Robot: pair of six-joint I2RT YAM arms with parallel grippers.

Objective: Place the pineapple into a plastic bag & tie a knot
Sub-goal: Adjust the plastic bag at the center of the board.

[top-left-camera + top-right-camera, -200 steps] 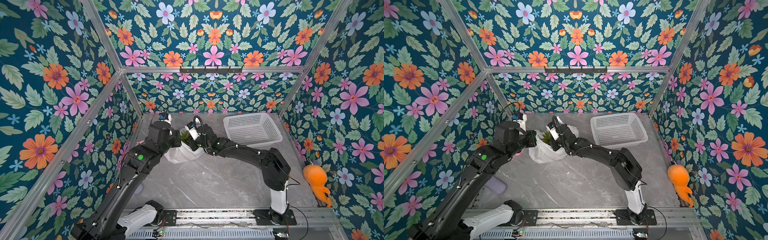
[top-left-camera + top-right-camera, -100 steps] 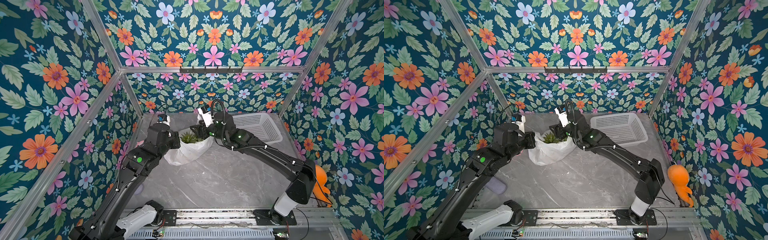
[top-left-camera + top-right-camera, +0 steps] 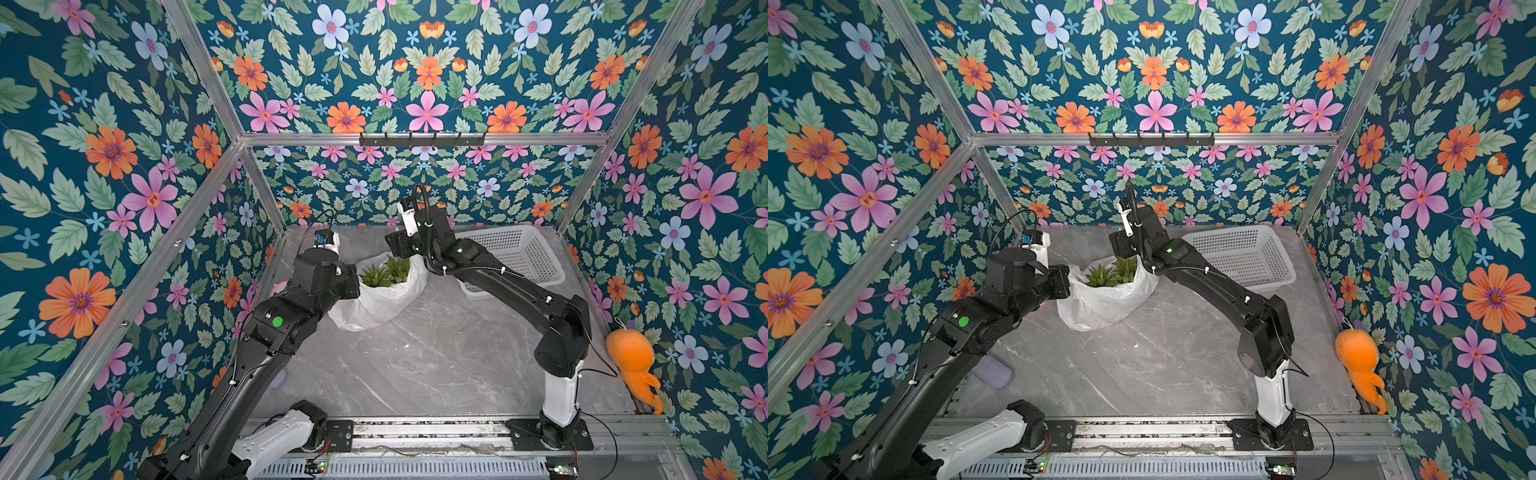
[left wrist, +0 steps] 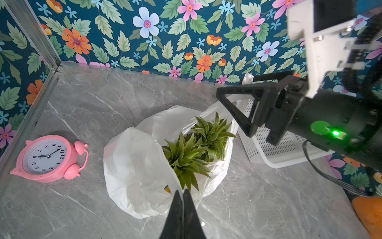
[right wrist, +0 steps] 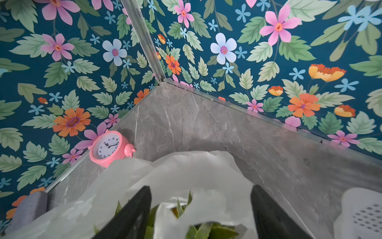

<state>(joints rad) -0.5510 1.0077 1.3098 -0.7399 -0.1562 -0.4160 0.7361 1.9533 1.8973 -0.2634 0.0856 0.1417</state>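
The white plastic bag stands on the grey table with its mouth up. In it sits the pineapple, of which two green spiky leaf tufts show. My left gripper is shut on the near rim of the plastic bag, at its left side in both top views. My right gripper hangs open just above the bag's far right rim, with a loose strap of the plastic bag rising between its wide-apart fingers. In a top view the right gripper is above the bag. No knot is in view.
A white perforated basket stands at the back right, close behind the right arm. A pink alarm clock lies by the left wall. An orange plush toy leans at the right wall, and a grey pad lies under the left arm.
My right gripper has lifted off the bag's top, moved back and to the right, and opened. The bag's mouth now gapes wider. The left gripper has stayed shut on the rim.
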